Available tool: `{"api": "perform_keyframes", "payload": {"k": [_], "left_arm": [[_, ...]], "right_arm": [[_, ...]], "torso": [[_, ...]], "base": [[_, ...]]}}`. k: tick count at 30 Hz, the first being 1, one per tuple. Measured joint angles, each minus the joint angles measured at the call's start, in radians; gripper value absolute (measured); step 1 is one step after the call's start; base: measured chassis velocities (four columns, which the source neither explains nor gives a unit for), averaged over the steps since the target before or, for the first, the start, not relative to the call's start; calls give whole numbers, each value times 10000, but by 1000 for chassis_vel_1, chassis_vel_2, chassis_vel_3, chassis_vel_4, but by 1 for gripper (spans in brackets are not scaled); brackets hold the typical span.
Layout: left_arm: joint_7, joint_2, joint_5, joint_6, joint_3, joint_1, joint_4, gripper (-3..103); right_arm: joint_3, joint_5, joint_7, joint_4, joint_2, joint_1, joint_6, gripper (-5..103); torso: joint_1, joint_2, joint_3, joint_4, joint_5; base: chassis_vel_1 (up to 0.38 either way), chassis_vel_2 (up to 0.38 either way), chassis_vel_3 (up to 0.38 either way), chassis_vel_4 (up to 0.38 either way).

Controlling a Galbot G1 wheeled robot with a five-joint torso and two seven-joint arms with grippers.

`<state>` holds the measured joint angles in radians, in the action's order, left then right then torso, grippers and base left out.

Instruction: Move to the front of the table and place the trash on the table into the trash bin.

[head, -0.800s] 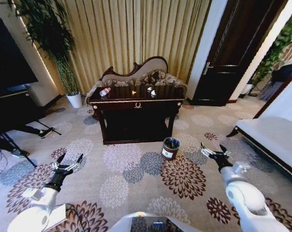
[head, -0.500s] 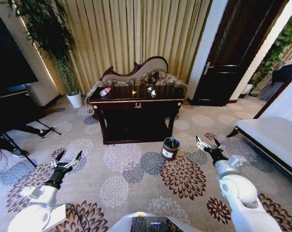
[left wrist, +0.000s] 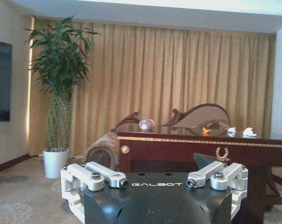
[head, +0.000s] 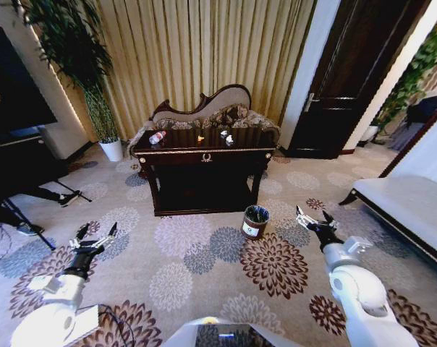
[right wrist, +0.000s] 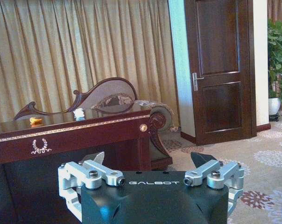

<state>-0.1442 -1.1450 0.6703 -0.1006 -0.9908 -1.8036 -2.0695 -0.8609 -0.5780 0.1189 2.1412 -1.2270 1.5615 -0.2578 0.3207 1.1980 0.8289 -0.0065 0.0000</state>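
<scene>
The dark table (head: 204, 152) with gold trim stands ahead, in front of the curtain. On its top lie the trash: a clear bottle (head: 157, 136) with a red cap at the left, an orange scrap (head: 200, 137) in the middle and white scraps (head: 226, 136) beside it. The brown trash bin (head: 255, 221) stands on the carpet by the table's right front leg. My left gripper (head: 97, 232) hangs open low at the left, far from the table. My right gripper (head: 312, 216) is open just right of the bin. The left wrist view has the bottle (left wrist: 144, 124) and scraps (left wrist: 206, 131) on the table (left wrist: 197, 144).
A carved-back sofa (head: 204, 112) sits behind the table. A white plant pot (head: 111, 150) stands at the left, with a dark cabinet (head: 19, 170) and tripod legs nearer. A door (head: 349, 79) and a white bench (head: 410, 206) are at the right. Patterned carpet lies open before the table.
My left gripper has drifted a little left and away from me. My right gripper has shifted slightly toward the bin. The table and bin hold their places in view.
</scene>
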Motion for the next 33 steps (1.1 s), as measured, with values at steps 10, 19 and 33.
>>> {"api": "perform_keyframes", "payload": {"k": [10, 19, 33], "left_arm": [[2, -41, 67, -117, -77, -153, 76, 100], [0, -109, 13, -317, -6, -156, 214, 100], [-43, -73, -31, -341, 7, -131, 286, 100]], "right_arm": [[58, 68, 0, -37, -223, -1, 282, 100], [72, 218, 0, -245, -319, -16, 607, 100], [138, 421, 0, -473, -481, -49, 653, 100]], "torso": [[0, 0, 0, 0, 0], [0, 0, 0, 0, 0], [0, 1, -1, 0, 0]], "base": [[0, 0, 0, 0], [0, 0, 0, 0], [0, 0, 0, 0]]}}
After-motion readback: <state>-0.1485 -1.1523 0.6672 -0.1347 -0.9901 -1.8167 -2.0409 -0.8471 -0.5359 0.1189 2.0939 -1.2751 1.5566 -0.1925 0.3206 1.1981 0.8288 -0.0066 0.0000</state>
